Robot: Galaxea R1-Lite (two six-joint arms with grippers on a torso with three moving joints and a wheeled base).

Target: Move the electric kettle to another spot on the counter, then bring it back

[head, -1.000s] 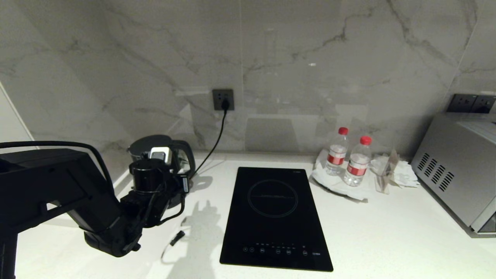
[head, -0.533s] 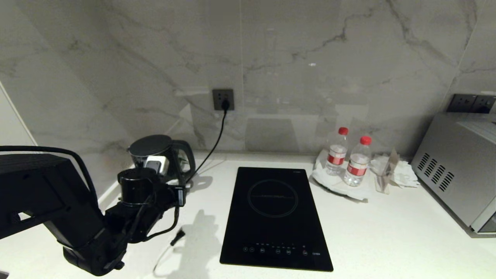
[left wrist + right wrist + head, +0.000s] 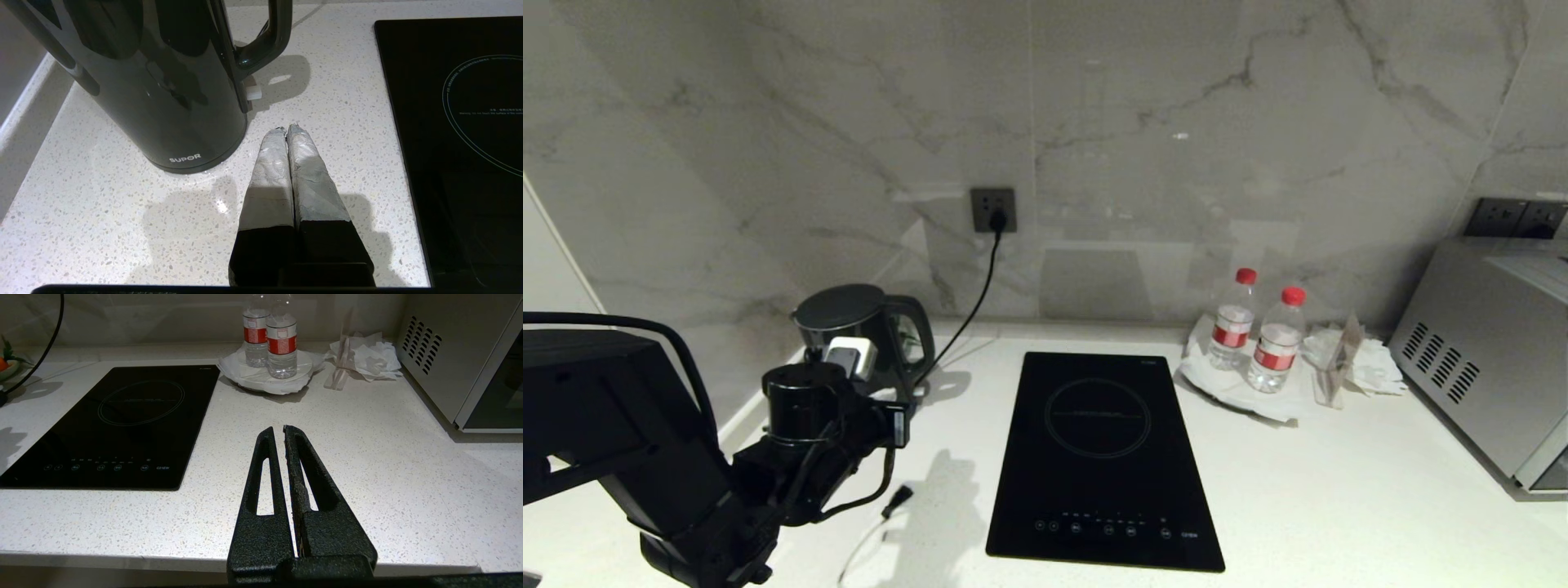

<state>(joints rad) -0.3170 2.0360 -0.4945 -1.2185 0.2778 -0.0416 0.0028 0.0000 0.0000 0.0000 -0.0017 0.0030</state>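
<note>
The electric kettle (image 3: 862, 327) is standing upright at the back left of the counter (image 3: 1339, 506), close to the marble wall, its loop handle turned toward the induction hob (image 3: 1103, 457). From the head view the left arm is covering the kettle's lower body, so only the lid and handle are showing. The left wrist view is giving what that one hides: the kettle's glossy body (image 3: 155, 81) down to the white lettering near its foot, sitting straight on the speckled stone. In that same view the left hand (image 3: 287, 128) is hanging over the counter with its two taped fingers pressed together, empty, just beside the kettle's base and apart from it, pointing into the strip between kettle and hob.

The right hand (image 3: 278, 430) is showing only in its own wrist view, fingers nearly touching and holding nothing, hovering above the counter's front edge. That view is also giving the two water bottles (image 3: 269, 339) on a white plate, crumpled paper beside them, and the silver microwave (image 3: 457, 359) at the far right.

A power cord (image 3: 976, 294) is running from the wall socket down behind the kettle. Bare counter is lying between the hob and the microwave, and along the front edge.
</note>
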